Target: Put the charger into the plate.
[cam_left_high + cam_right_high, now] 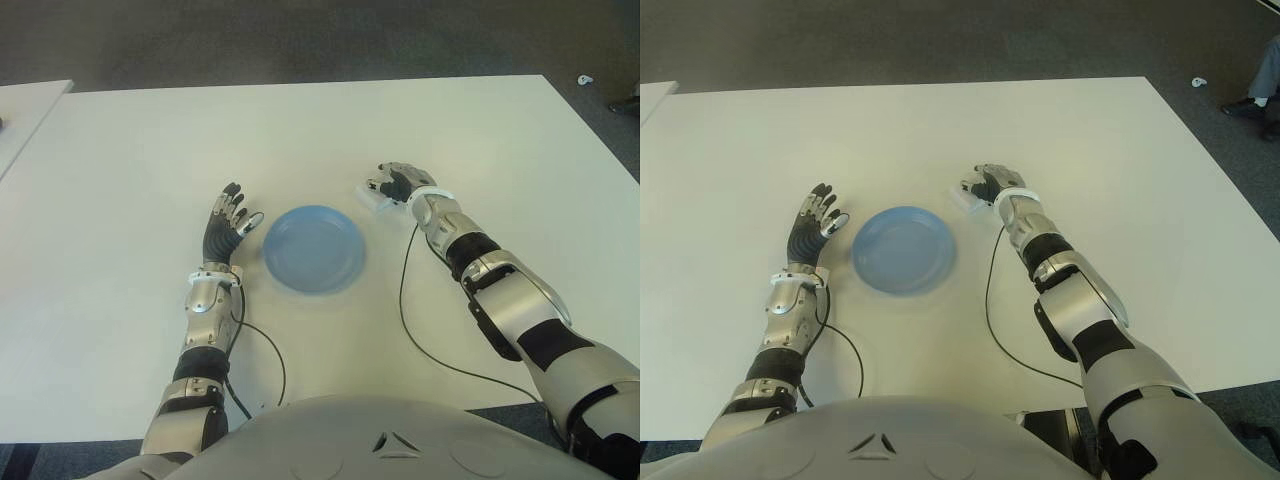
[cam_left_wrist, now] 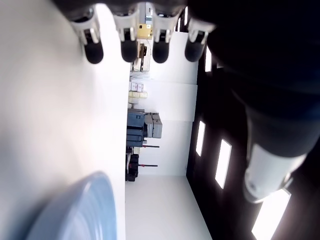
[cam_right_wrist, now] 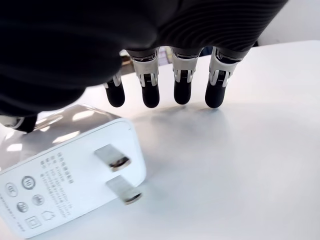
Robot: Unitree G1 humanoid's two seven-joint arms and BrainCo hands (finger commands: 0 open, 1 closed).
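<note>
The white charger lies on the white table with its two metal prongs facing sideways, just right of and slightly beyond the blue plate. My right hand hovers over it. Its four fingers point down at the bare table beside the charger without gripping it, and the thumb shows at the charger's other side. The plate holds nothing. My left hand shows just left of the plate, fingers spread and holding nothing; the plate's rim is in the left wrist view.
Black cables trail from both forearms across the near part of the table. A second white table stands at the far left. Grey carpet surrounds the table, with a person's shoe at the far right.
</note>
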